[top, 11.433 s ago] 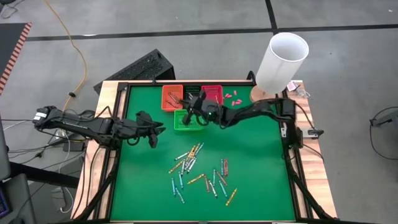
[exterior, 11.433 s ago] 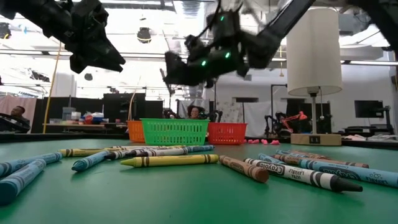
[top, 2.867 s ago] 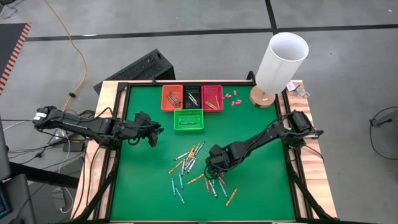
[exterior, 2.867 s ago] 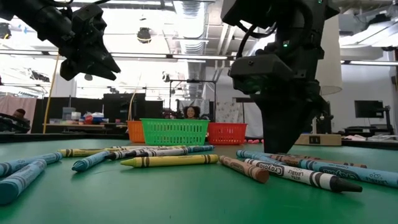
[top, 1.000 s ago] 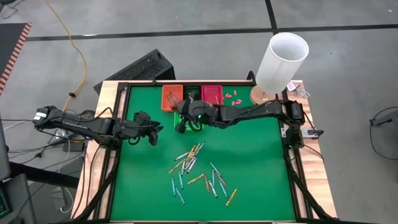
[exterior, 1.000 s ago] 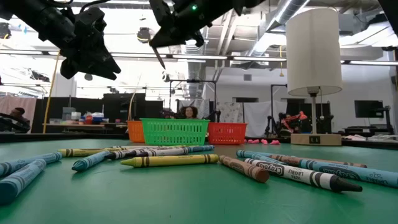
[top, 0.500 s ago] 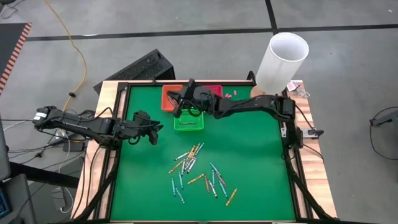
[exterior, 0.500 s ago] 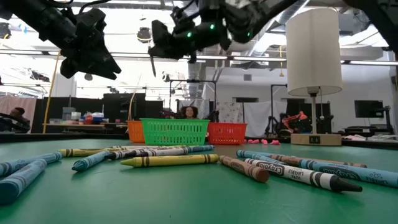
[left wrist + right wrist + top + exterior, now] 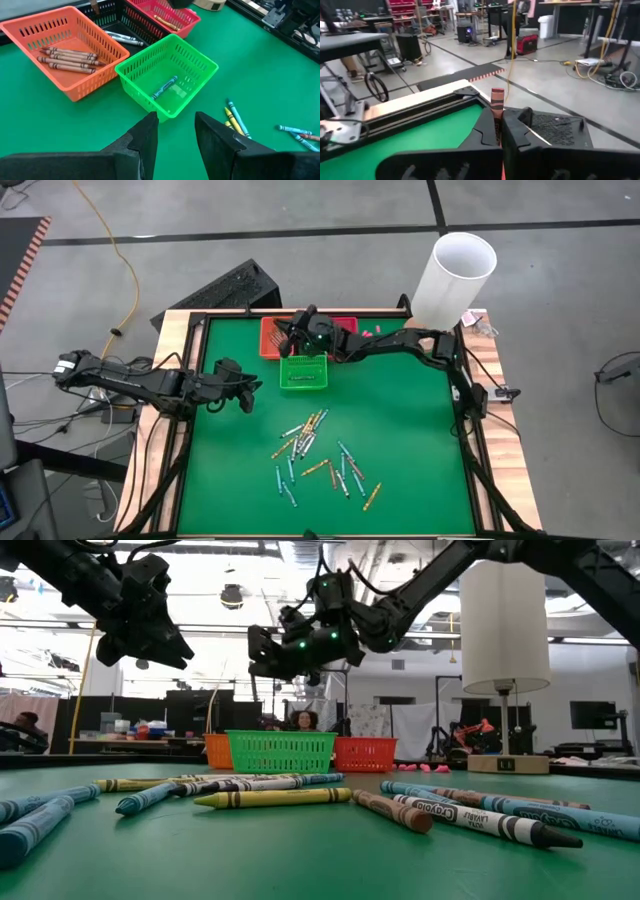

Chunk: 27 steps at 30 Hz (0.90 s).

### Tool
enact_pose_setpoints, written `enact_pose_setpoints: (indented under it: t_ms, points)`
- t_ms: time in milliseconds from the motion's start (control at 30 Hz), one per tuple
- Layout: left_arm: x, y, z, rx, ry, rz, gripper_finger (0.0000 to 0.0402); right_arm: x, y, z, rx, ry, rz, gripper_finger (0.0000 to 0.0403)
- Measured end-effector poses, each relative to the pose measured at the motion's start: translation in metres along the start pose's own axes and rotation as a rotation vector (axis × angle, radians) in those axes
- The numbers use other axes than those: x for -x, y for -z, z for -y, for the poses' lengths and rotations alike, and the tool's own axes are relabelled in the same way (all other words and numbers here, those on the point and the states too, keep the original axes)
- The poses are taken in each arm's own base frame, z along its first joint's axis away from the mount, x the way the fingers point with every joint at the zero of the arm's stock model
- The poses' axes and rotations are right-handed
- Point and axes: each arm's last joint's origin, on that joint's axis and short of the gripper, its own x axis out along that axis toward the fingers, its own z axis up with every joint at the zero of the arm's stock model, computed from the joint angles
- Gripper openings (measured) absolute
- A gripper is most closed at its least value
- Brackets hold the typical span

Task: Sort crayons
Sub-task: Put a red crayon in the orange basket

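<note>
I've got the right gripper [image 9: 296, 332] upper centre, jaws clamped on brown crayon [image 9: 497, 101] above orange basket [image 9: 272, 340], for matching browns; left gripper [image 9: 244, 386] mid-left, jaws part-open, empty.

White lamp [image 9: 452, 278] at table's far right corner; pink bits [image 9: 372, 332] beside red basket [image 9: 345, 326].

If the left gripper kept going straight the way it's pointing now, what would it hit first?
Most likely the green basket. In the left wrist view the left gripper, jaws apart, aims at the basket's near wall, with only bare green table between. Depth is hard to judge, so it might touch the mat just short of it.
</note>
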Motion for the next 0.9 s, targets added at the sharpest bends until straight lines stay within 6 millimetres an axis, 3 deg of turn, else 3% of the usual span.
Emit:
enact_pose_setpoints:
  t_ms: [533, 800, 900]
  points:
    - [0.0, 0.0, 0.0, 0.008, -0.002, 0.003, 0.0119, -0.004, 0.008, 0.028, -0.093, 0.049, -0.114, 0.0058]
    - [0.0, 0.0, 0.0, 0.016, 0.0, 0.001, 0.0119, -0.002, 0.008, 0.025, -0.041, 0.038, -0.142, 0.0061]
    - [0.0, 0.0, 0.0, 0.01, 0.001, 0.001, 0.0119, 0.004, -0.005, 0.018, 0.004, 0.014, -0.131, 0.0061]
